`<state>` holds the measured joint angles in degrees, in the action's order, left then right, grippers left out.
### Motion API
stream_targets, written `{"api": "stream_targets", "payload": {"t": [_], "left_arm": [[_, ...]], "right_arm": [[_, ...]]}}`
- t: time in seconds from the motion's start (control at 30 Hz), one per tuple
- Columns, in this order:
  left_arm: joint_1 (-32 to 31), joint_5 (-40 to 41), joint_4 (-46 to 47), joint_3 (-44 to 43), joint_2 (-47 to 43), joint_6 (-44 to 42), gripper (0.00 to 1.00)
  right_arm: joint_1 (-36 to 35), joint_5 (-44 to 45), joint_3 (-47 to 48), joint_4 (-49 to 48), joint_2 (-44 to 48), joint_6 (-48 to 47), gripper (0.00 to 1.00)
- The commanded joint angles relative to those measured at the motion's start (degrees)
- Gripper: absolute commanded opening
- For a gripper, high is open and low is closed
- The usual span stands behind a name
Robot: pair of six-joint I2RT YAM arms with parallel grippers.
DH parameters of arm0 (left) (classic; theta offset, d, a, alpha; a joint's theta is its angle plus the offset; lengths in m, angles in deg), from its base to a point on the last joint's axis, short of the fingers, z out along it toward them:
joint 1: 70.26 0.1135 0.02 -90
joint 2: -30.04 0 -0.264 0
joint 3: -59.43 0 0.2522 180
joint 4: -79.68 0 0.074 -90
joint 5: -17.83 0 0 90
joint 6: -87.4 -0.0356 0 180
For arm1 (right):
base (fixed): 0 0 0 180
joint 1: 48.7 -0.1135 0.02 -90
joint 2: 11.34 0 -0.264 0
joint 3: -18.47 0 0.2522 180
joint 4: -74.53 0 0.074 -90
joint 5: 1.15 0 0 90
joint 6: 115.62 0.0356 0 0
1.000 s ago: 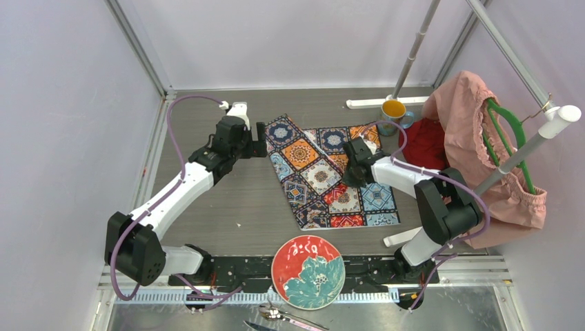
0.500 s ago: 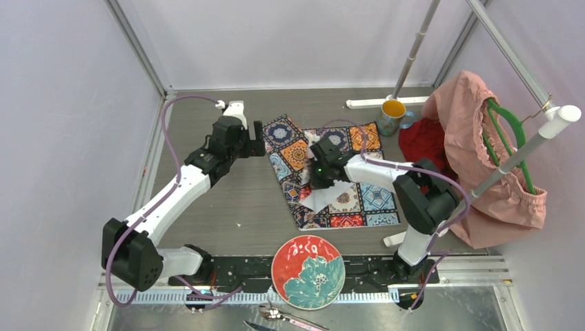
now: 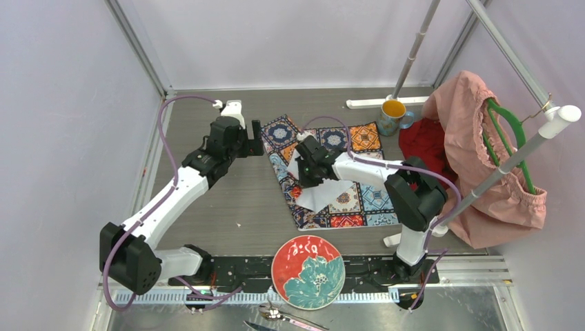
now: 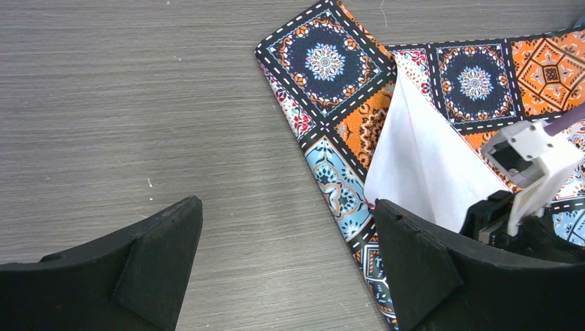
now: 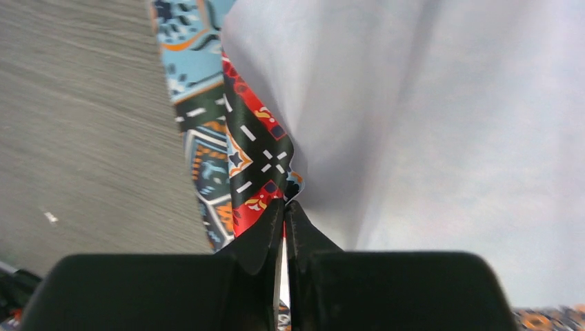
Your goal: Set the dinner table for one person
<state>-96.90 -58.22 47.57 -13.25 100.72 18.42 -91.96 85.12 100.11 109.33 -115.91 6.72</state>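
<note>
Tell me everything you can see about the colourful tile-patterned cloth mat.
The cloth mat is thin, soft fabric printed with square tiles in orange, navy, light blue and red, edged by white dashed lines; its underside is plain white. It lies mostly flat on the grey wood-grain table, skewed to its edges. One part is lifted and folded over, white side up, pinched in the shut right tool. The open left tool is near one corner.
</note>
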Motion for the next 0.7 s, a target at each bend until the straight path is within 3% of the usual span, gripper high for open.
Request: {"api": "stream_targets", "payload": {"t": [0.0, 0.27, 0.53, 0.6, 0.67], "left_arm": [[0.0, 0.2, 0.4, -2.3, -0.5, -0.3, 0.95], [0.0, -2.5, 0.8, -3.2, 1.7, 0.7, 0.95], [0.1, -5.0, 3.6, -4.4, 5.3, 1.4, 0.96], [0.0, -5.3, 4.2, -5.5, 8.1, 1.3, 0.96], [0.0, -4.9, 5.1, -7.8, 11.1, 1.2, 0.97]], "right_arm": [[0.1, 13.4, 0.1, 5.8, 6.8, -1.0, 0.14], [0.5, 30.0, -2.9, 10.6, 14.8, 2.9, 0.15], [2.1, 36.7, -3.0, 16.5, 14.3, 6.5, 0.15], [2.5, 38.0, -3.6, 17.1, 14.8, 6.9, 0.19], [2.8, 38.8, -4.4, 17.3, 15.9, 7.1, 0.34]]}}
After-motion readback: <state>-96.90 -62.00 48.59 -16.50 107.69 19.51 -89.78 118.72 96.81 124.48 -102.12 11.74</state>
